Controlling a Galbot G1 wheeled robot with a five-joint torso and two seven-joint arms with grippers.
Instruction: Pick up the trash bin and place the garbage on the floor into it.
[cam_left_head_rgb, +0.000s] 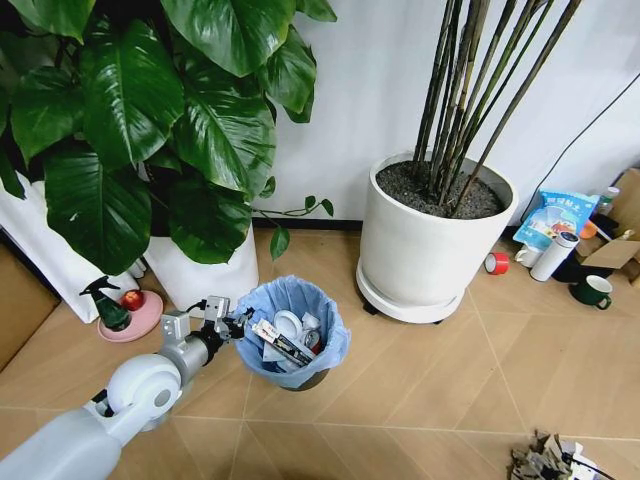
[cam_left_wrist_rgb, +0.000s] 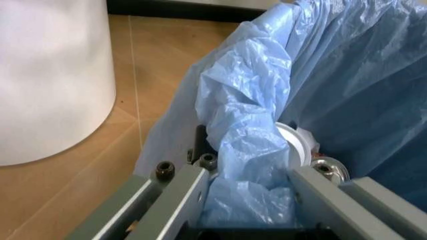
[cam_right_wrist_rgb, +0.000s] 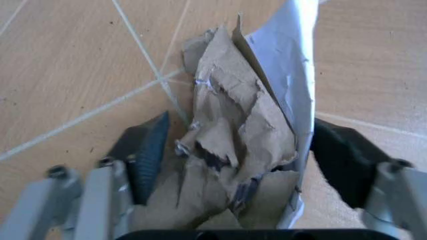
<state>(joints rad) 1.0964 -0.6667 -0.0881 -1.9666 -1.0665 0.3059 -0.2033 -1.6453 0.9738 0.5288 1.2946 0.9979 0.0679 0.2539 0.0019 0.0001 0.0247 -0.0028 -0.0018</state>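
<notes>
Floor (cam_left_head_rgb: 420, 390): wood-look tiles in a chevron, carrying everything here, so there is open room in front of the pots for the arms to work low.

Plant pots: the big white pot (cam_left_head_rgb: 432, 240) with bare stems stands just behind and to the right of the bin; the leafy plant's pot (cam_left_head_rgb: 205, 270) stands behind it on the left.

Trash bin (cam_left_head_rgb: 292, 335): small, round, lined in crinkled blue plastic (cam_left_wrist_rgb: 260, 125), in front of the two pots, already holding a white disc and wrappers.

Left claw (cam_left_head_rgb: 228, 322): at the bin's left rim, one finger outside the wall, one inside over the bag, clamped on the rim; by my read that grip is what lets the bin be carried along.

Garbage (cam_right_wrist_rgb: 233, 145): a crumpled wad of brown and white paper, down at the lower right of the head view (cam_left_head_rgb: 548, 460), well apart from the bin.

Right claw (cam_right_wrist_rgb: 233, 160): fingers open on either side of that wad, closing on it just over the tiles. It looks about to grip the wad.
</notes>
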